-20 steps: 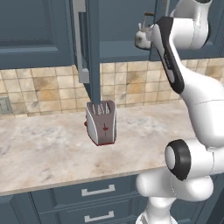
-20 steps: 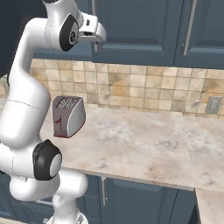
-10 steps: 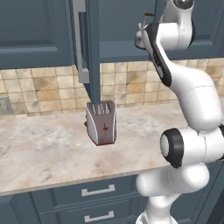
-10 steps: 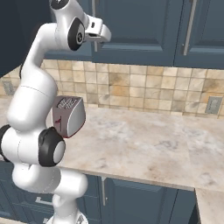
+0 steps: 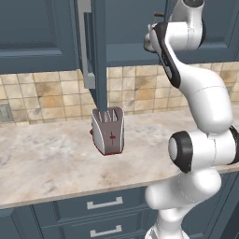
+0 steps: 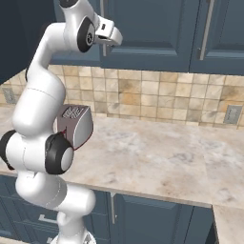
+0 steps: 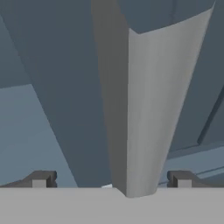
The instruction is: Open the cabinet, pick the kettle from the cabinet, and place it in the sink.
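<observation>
Fingers are standing fully apart and gripping nothing, one on each side of a silver bar handle on the cabinet. In the right base view we are seeing the gripper held high against the cabinet front, above the counter. One door is hanging open, edge-on to us, over the toaster that stands toward the counter's back edge.

We are making out a sliver of the kettle at the cabinet's lower edge, just left of the arm's upper link. The arm is hiding most of it, so we cannot tell which way its spout is pointing.

We are judging the kettle to be rigid metal, light if empty, and smooth enough to slip in a pinch across its rounded body. The arched handle on top is looking like the sound place to grip, taken at its middle so the kettle hangs level. The lid may be loose, so we are favouring keeping the kettle upright on the way to the sink.
</observation>
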### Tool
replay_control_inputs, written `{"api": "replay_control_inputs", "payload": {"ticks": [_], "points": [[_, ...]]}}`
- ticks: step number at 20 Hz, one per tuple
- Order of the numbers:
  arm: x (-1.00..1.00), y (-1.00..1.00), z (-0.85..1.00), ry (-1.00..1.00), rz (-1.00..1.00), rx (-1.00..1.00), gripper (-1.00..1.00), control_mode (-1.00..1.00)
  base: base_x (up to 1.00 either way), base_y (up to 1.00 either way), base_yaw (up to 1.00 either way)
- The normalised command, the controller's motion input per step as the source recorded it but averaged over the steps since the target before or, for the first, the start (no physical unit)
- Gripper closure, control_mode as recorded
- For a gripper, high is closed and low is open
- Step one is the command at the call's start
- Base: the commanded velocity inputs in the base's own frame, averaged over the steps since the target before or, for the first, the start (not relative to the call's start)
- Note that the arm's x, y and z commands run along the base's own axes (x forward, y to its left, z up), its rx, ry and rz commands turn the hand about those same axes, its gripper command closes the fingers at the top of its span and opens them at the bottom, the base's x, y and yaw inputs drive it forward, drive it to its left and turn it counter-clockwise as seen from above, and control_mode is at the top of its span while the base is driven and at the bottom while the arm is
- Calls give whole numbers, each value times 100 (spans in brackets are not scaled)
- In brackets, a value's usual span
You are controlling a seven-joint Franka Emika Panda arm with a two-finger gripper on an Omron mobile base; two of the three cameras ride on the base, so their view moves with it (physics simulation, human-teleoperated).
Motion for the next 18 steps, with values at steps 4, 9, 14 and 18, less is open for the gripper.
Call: {"api": "replay_control_inputs", "payload": {"ticks": [4, 9, 14, 18], "points": [[45, -8, 2, 0, 0, 3, -100, -100, 0, 0, 0], [45, -1, -4, 0, 0, 0, 100, -100, 0, 0, 0], [37, -2, -3, 0, 0, 0, 100, -100, 0, 0, 0], [6, -9, 0, -2, 0, 0, 100, -100, 0, 0, 0]]}}
